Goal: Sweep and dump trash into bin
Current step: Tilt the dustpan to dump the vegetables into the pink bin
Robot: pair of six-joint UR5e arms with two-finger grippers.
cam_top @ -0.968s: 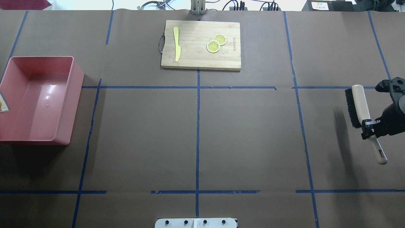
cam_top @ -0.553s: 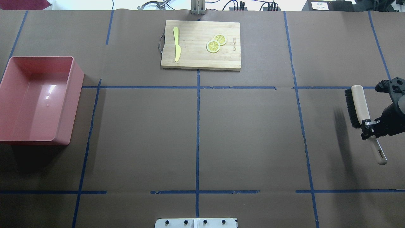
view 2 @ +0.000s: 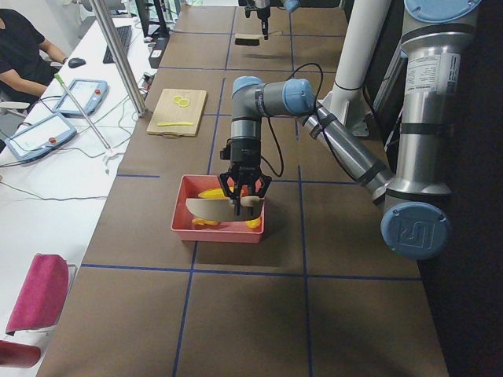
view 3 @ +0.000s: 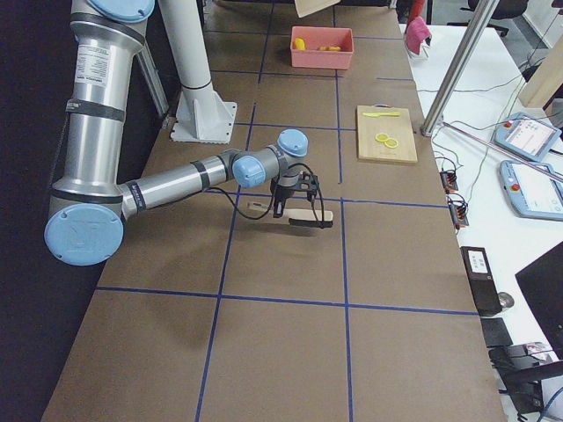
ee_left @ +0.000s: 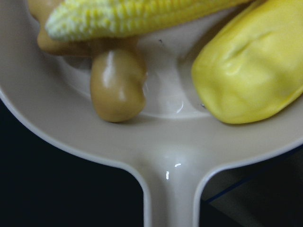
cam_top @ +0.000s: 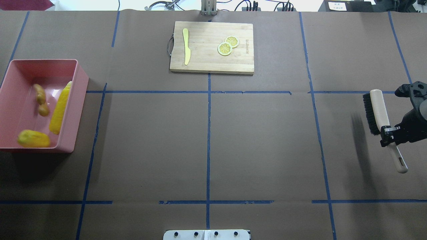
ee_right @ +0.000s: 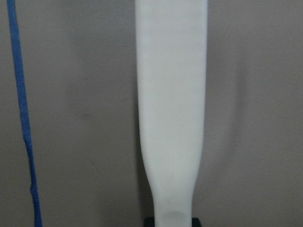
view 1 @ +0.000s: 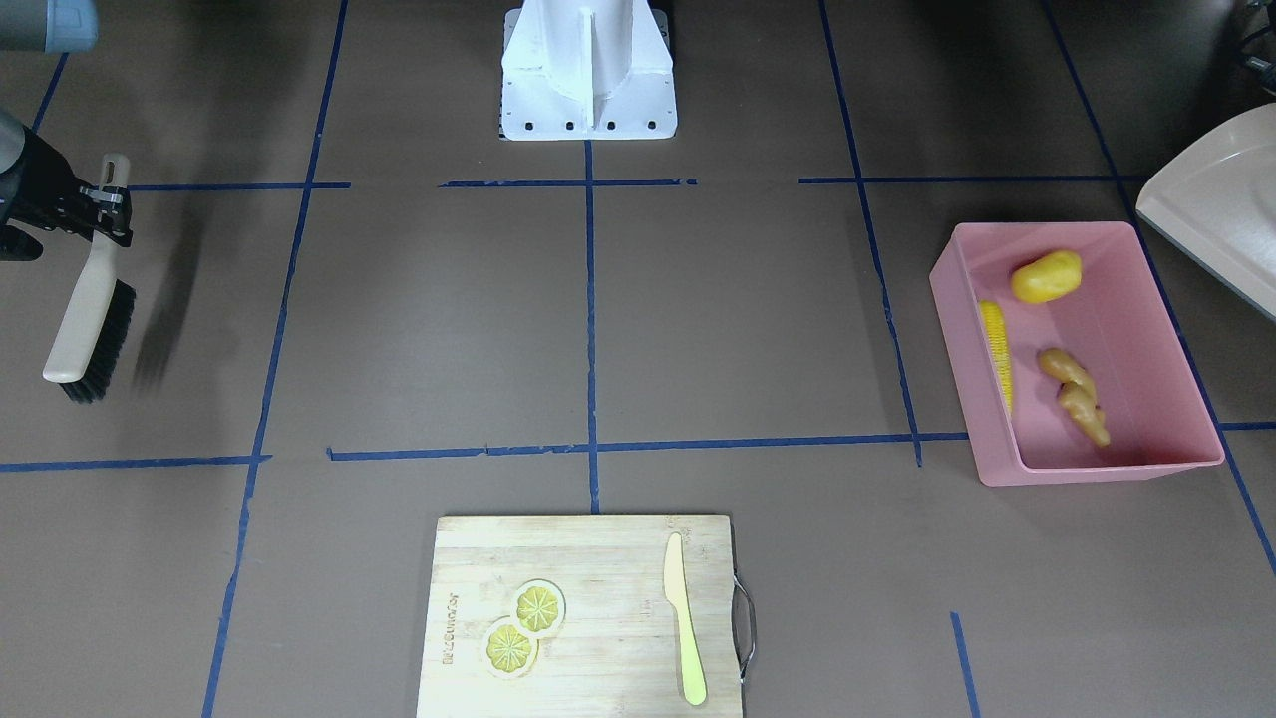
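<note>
So the trash sits in the pink bin (view 1: 1097, 471), over at the robot's left end of the table (cam_top: 260, 140). The corn cob (view 1: 995, 354) lies right along the bin wall nearest the table's middle. Its long axis runs with that wall, from the robot's side to the far side. The ginger root (view 1: 1075, 394) is beside it on the bin floor, pointing roughly the same way with a slight slant. The potato (view 1: 1046, 276) is up at the robot's end, lying crosswise. From overhead all three look smeared.

Weird bit: the left wrist view shows the same three lying on the beige dustpan (view 1: 1216, 194), just above the neck of its handle.

From the left end of the table, the left gripper (view 2: 244, 187) hangs right over the bin. The dustpan is at its tip, tilted between the gripper and the trash and hiding part of the bin. Those jaws are closed on the dustpan.

The right gripper (cam_top: 388, 134) is way off at the other end of the table, nowhere near the trash. It's clamped on the handle of a brush (cam_top: 377, 110). The brush points away from the robot, with its bristles facing the table's middle and its shadow on the brown paper beside it.

At the far middle edge there's a wooden cutting board (cam_top: 206, 63) with a pale yellow knife (cam_top: 186, 46) and two lemon slices (cam_top: 225, 49) on it. Blue tape lines (cam_top: 208, 140) grid the tabletop.
</note>
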